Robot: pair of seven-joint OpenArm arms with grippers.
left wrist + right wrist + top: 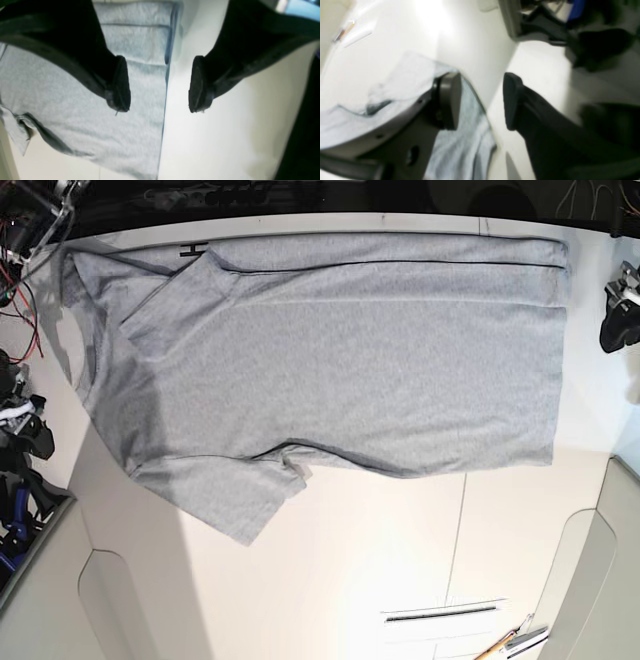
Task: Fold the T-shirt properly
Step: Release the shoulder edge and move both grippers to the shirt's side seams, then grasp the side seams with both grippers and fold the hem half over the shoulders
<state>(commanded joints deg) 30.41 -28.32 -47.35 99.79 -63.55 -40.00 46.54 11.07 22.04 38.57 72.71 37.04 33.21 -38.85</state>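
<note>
The light grey T-shirt [340,370] lies partly folded on the white table [400,560] in the base view, plain side up, neck end to the left and hem to the right. One sleeve [235,495] points toward the front. In the left wrist view my left gripper [160,85] is open above the straight edge of the T-shirt [75,100], one finger [121,85] over cloth and the other over bare table. The right wrist view is blurred. It shows my right gripper [480,100] open, with one finger [450,100] over the T-shirt [467,140]. Nothing is held.
The left arm's dark end [622,315] sits at the table's right edge. Cables and hardware [20,240] crowd the back left corner, with more dark gear [25,450] along the left side. A pen-like tool [510,642] lies at the front right beside a slot [445,613].
</note>
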